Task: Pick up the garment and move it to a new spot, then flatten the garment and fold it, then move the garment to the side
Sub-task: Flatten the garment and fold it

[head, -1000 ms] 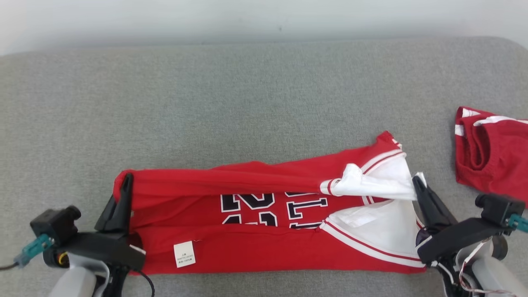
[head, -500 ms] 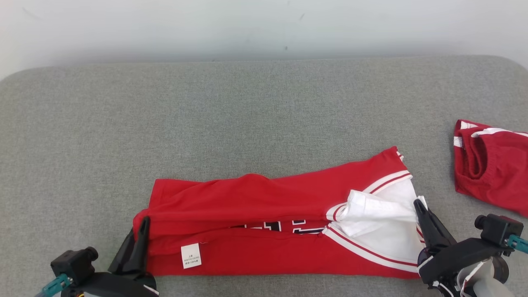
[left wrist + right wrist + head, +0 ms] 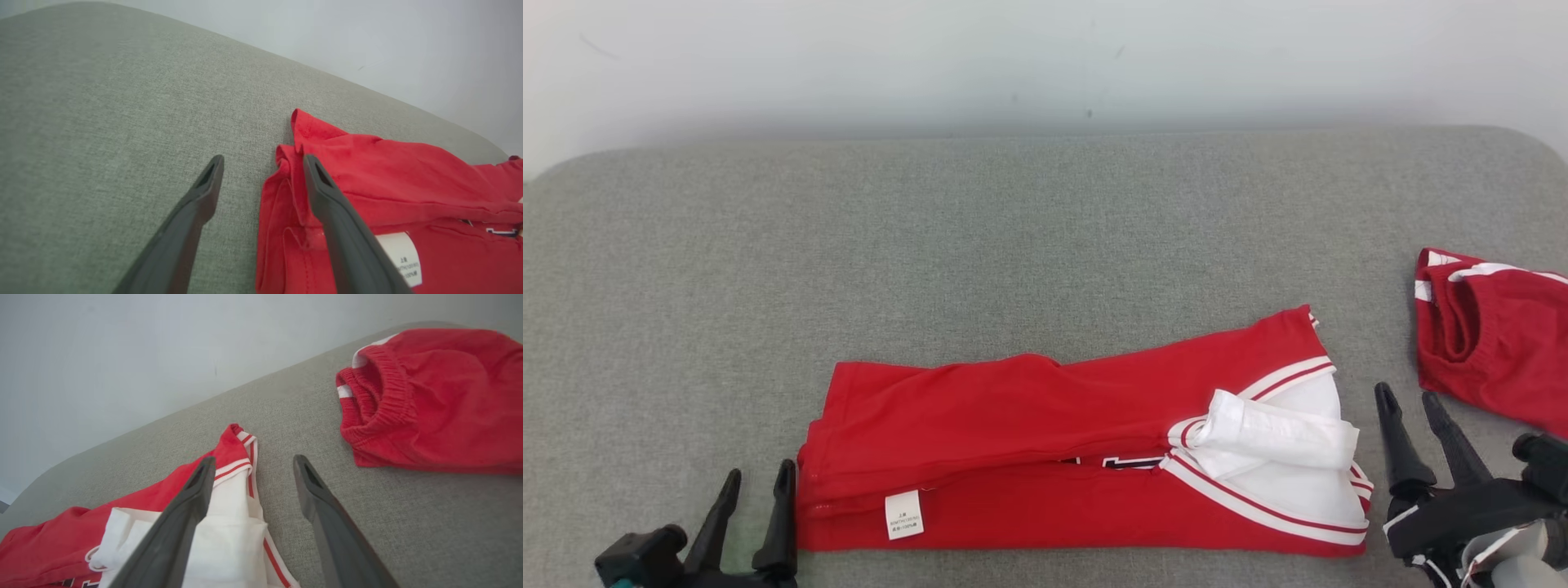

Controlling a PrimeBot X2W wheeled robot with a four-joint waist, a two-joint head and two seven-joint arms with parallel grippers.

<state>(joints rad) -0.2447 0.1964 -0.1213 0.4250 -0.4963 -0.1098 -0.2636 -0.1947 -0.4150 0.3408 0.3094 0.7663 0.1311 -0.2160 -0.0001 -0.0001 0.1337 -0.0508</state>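
The garment (image 3: 1045, 441) is a red jersey with white trim and dark lettering, folded lengthwise into a long band near the front of the grey surface (image 3: 1013, 245). A white label (image 3: 903, 514) shows on its lower left. My left gripper (image 3: 757, 480) stands open just left of the garment's left end, with nothing between its fingers; in the left wrist view the garment (image 3: 388, 196) lies under and beside the right finger (image 3: 327, 196). My right gripper (image 3: 1409, 396) is open just right of the white-trimmed end (image 3: 229, 531), apart from it.
A second red garment with white stripes (image 3: 1494, 343) lies bunched at the right edge, close to my right gripper (image 3: 253, 461); its elastic waistband (image 3: 384, 392) faces the gripper. A pale wall (image 3: 1045, 57) rises behind the grey surface, which stretches bare beyond the jersey.
Both grippers have let go of the garment and opened, drawing back from its ends. The top flap now lies folded down over the lettering. The head view has shifted too.
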